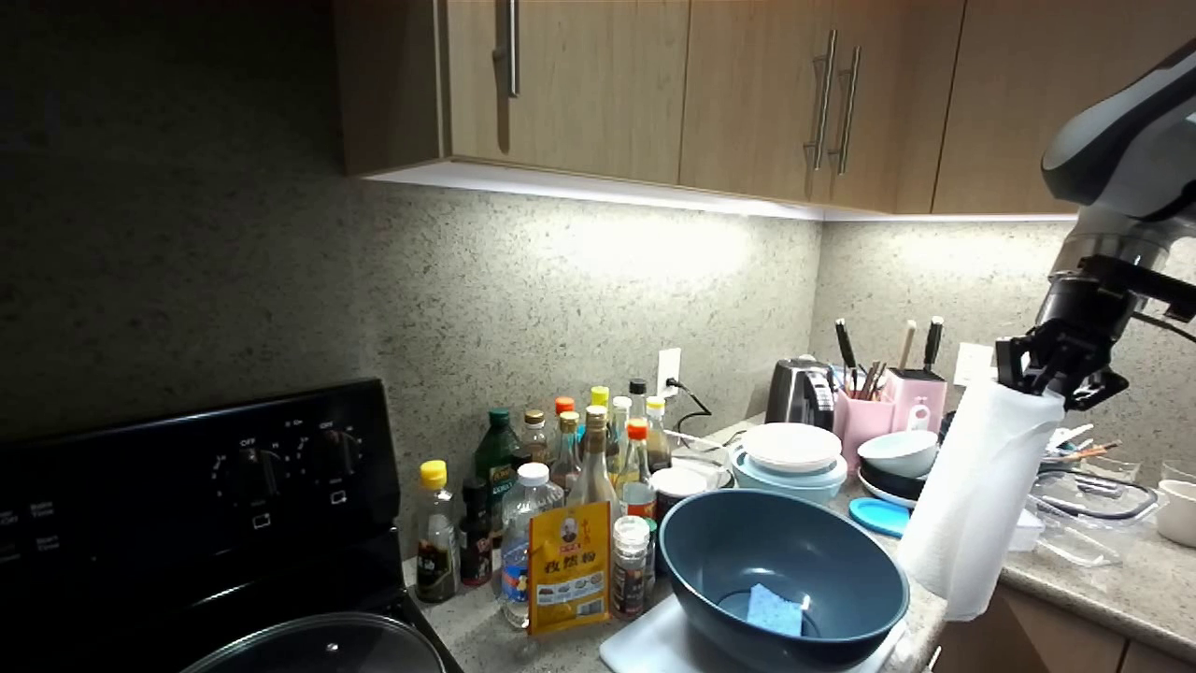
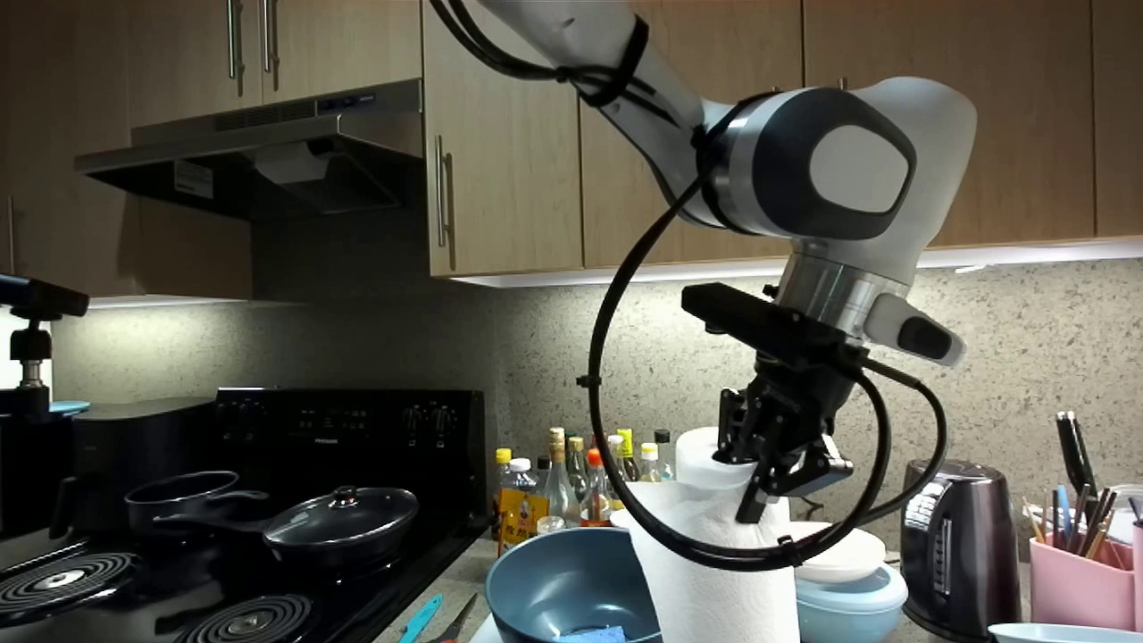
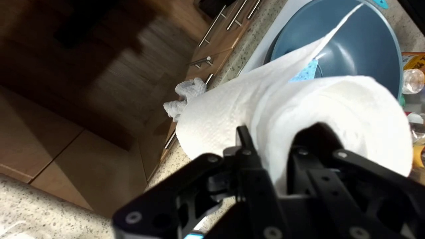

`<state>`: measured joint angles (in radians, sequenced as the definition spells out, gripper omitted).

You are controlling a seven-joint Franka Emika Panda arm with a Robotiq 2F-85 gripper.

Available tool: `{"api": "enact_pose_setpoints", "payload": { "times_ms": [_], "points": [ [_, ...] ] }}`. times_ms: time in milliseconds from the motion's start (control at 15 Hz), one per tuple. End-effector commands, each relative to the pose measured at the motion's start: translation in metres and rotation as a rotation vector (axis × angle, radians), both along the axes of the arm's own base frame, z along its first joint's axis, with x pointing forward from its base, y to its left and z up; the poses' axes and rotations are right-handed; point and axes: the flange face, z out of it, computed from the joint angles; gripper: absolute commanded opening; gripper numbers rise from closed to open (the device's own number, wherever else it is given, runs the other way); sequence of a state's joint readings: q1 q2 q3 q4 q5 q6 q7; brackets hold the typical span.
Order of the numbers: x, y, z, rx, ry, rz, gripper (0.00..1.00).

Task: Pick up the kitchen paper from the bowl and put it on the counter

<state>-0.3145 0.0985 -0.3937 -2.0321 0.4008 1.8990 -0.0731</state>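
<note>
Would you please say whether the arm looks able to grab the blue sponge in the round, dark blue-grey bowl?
Probably not yet: its black gripper holds the thick white paper roll by its wall, though the sponge lies uncovered in the open bowl.

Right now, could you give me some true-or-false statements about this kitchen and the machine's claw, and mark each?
1. The gripper is holding the kitchen paper. True.
2. A lidded pan sits on the black stove. True.
3. The kettle is on that stove. False: the kettle stands on the counter, beside the pink utensil holder.
4. Both fingers are inside the kitchen paper's hollow core. False: one finger is inside the hollow core, the other outside.
5. A blue sponge-like piece lies in the bowl. True.
6. The kitchen paper lies in the bowl. False: it is held up outside the bowl.
</note>
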Motion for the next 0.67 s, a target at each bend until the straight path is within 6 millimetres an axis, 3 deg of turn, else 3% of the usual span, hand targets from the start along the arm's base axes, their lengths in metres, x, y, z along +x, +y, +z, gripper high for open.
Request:
{"api": "enact_pose_setpoints", "payload": {
  "times_ms": [0, 600],
  "points": [
    [0.011, -0.01, -0.006, -0.037, -0.048, -0.037, 0.03],
    [0.024, -0.02, -0.03, -0.062, -0.06, -0.055, 0.03]
  ]
}}
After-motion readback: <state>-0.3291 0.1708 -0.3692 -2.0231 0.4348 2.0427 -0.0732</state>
